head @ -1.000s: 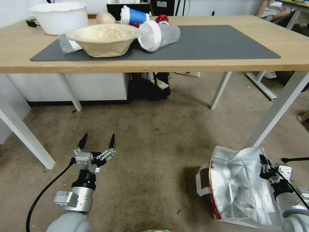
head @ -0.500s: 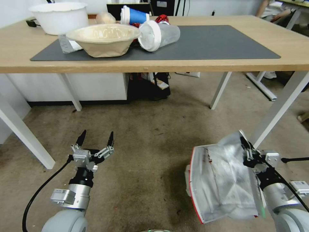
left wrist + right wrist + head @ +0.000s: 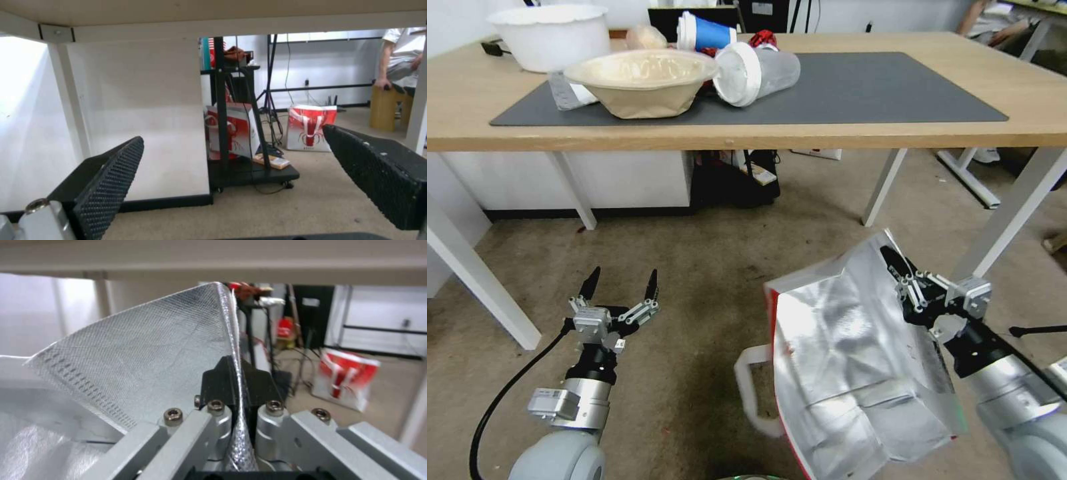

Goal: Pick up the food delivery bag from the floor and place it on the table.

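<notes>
Hanging at lower right, the boxy white-and-red, foil-lined food delivery bag (image 3: 854,373) looks light and crumply; right pincer (image 3: 902,272) pinches its thin rim, left pincer (image 3: 620,285) gapes empty.

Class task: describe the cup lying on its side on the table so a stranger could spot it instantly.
Start at the light-wood table and its dark grey mat. Just right of the tan paper bowl lies the clear plastic cup, white lid facing you. The blue cup behind it is opaque.

Paper bowl (image 3: 642,80), toppled cups (image 3: 755,72)
</notes>
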{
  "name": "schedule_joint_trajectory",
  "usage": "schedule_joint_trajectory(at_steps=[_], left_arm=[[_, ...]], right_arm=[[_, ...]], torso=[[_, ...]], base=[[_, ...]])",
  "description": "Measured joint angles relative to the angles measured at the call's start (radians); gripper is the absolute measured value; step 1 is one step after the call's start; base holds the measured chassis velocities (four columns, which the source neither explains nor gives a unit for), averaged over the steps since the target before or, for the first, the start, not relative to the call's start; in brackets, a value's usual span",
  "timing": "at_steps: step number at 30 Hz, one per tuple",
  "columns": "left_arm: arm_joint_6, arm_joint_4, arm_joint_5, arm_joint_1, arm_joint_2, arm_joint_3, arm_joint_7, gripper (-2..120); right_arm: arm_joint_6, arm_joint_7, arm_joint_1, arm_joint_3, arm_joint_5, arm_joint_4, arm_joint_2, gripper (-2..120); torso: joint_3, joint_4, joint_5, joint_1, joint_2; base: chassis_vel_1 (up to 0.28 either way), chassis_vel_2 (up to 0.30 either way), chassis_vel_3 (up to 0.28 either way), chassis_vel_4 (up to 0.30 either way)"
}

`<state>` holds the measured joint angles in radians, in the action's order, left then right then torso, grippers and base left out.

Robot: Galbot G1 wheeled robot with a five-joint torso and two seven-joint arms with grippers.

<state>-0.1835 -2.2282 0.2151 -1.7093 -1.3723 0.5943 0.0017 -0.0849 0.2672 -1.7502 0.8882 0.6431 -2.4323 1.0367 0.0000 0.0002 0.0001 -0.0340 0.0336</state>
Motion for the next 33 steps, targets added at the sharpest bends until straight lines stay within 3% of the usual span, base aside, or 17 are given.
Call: schedule_joint_trajectory(at_steps=[6,12,17,26,33], left_arm=[[0.004,-0.002,0.003,0.001,0.005,-0.001,-0.009,100],[0.008,-0.01,0.003,0.0,0.006,0.0,-0.014,100],[0.01,-0.019,0.003,-0.003,0.004,0.0,-0.015,100],[0.008,-0.029,0.003,-0.01,0.005,0.002,-0.017,100],[-0.001,-0.035,0.005,-0.018,0.008,0.005,-0.016,100]], right_arm=[[0.077,0.113,0.016,0.019,0.164,0.036,-0.041,0],[0.095,0.172,0.017,0.017,0.227,0.042,-0.044,0],[0.122,0.294,0.026,0.021,0.301,0.059,-0.046,0],[0.111,0.414,0.034,0.038,0.415,0.068,-0.049,0],[0.042,0.619,0.043,0.066,0.514,0.103,-0.047,0]], torso=[[0.0,0.0,0.0,0.0,0.0],[0.0,-0.0002,0.0,0.0,0.0],[0.0,-0.0001,-0.0001,0.0,0.0],[0.0,-0.0001,-0.0002,0.0,0.0],[0.0,-0.0001,-0.0001,0.0,0.0]], base=[[0.0,0.0,0.0,0.0],[0.0,0.0,0.0,0.0],[0.0,0.0,0.0,0.0],[0.0,0.0,0.0,0.0],[0.0,0.0,0.0,0.0]])
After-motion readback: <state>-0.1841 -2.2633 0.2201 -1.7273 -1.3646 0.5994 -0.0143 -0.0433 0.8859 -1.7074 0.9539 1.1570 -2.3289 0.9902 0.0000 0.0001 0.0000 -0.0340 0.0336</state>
